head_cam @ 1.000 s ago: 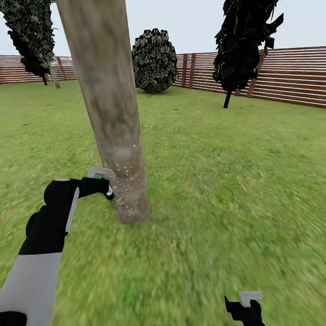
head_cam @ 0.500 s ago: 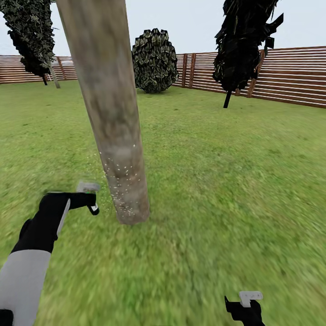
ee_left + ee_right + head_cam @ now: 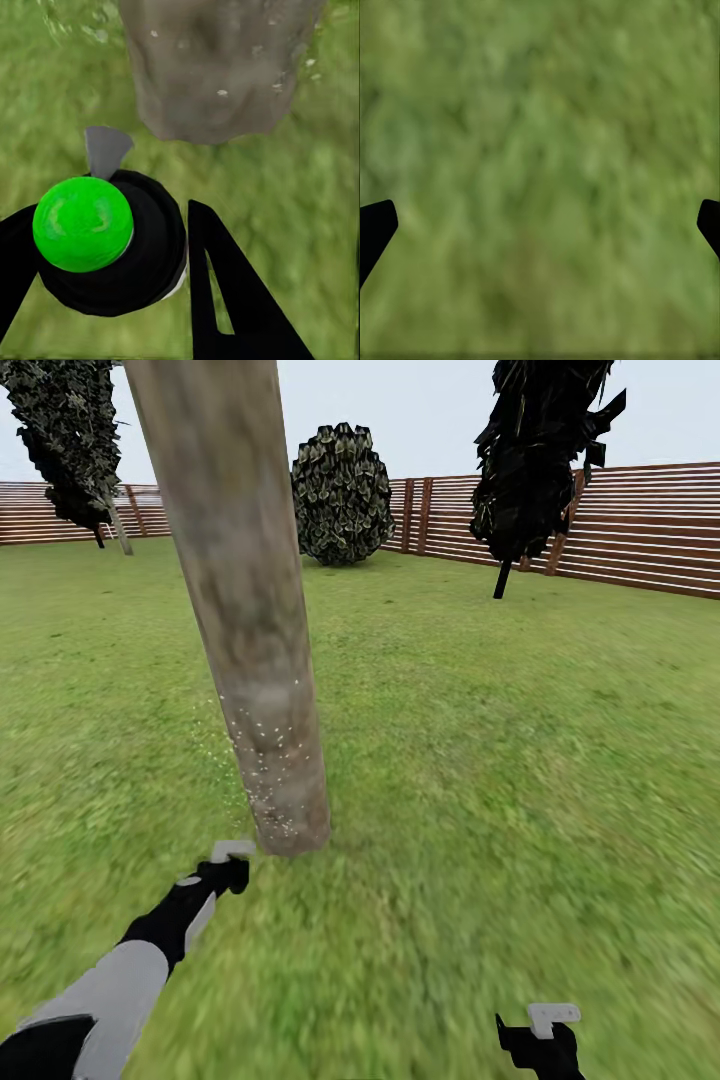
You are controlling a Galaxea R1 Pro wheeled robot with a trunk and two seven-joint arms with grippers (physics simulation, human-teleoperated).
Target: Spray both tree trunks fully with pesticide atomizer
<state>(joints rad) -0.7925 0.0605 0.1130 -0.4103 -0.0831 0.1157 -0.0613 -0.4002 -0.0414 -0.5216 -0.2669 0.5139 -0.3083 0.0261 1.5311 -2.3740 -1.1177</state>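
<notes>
Green grass is being swept by the camera, and the thick tree trunk (image 3: 240, 610) is being framed left of centre in the head view, leaning slightly, its lower part speckled with pale droplets. The pesticide atomizer (image 3: 105, 244) is being held in the left tool (image 3: 228, 870), low in the frame, just beside the foot of the trunk. In the left wrist view the black fingers are being pressed on either side of the dark bottle, its bright green spot facing the camera and the grey spray head pointing toward the trunk base.

The right tool (image 3: 545, 1032) is being kept at the lower right of the head view; in the right wrist view its fingertips are standing wide apart with nothing but lawn between them, so it is released.

The bottle is being judged small, light and rigid, with a smooth round body that could twist in the grip; a hold across the body below the spray head looks the soundest. Higher bark is showing no droplets, so coverage is being judged far from complete.
</notes>
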